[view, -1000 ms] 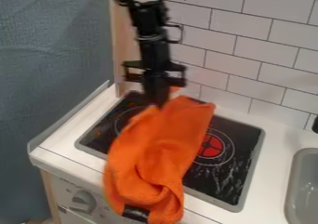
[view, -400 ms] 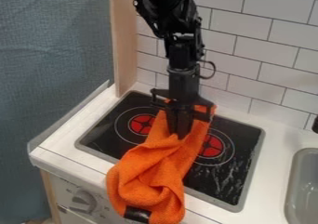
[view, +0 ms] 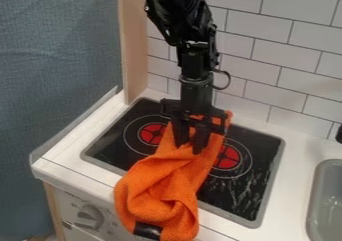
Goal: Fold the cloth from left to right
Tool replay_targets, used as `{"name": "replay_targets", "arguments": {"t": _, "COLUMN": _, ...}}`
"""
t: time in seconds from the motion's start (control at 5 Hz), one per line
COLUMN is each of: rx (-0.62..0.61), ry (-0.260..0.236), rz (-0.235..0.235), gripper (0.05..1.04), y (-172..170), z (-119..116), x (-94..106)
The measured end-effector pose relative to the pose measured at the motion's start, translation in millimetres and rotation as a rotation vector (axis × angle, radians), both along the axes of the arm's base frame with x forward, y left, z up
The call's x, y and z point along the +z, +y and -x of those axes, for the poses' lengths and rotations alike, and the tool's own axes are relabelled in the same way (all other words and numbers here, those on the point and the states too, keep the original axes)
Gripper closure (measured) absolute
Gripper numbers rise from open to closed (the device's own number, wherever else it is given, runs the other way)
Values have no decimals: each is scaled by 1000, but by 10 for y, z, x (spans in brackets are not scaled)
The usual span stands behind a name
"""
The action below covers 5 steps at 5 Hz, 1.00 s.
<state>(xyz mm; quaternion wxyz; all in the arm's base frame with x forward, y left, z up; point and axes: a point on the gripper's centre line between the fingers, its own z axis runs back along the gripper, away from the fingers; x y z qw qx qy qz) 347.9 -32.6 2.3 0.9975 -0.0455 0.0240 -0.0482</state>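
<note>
The gripper (view: 190, 146) hangs over the upper part of the orange cloth (view: 160, 177), its two fingers apart with orange fabric visible between and behind them. The cloth lies bunched in a narrow strip across the middle of the stovetop, from the back edge down over the front edge of the counter. Folds and a dark patch (view: 147, 230) show at its lower end. Whether the fingertips touch the cloth, I cannot tell.
The black stovetop (view: 237, 197) has red burner marks either side of the cloth. A grey sink (view: 326, 202) is at the right, a tiled wall (view: 287, 55) behind, and a wooden post (view: 132, 45) at the back left. A knob (view: 89, 216) is on the front panel.
The gripper moved right and down with the cloth's upper left part, then its fingers spread. The left burner mark came into view as the cloth shifted right.
</note>
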Motion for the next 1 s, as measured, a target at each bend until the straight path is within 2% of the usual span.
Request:
{"name": "replay_targets", "arguments": {"t": 0.2, "rx": 10, "ry": 10, "rz": 4, "gripper": 205, "y": -6, "z": 35, "x": -26}}
{"name": "replay_targets", "arguments": {"t": 0.4, "rx": 21, "ry": 6, "rz": 6, "gripper": 67, "y": -8, "z": 78, "x": 31}}
{"name": "replay_targets", "arguments": {"t": 0.8, "rx": 45, "ry": -65, "rz": 21, "gripper": 85, "y": -26, "z": 72, "x": 422}}
{"name": "replay_targets", "arguments": {"t": 1.0, "rx": 48, "ry": -114, "rz": 33, "gripper": 85, "y": -37, "z": 87, "x": 725}}
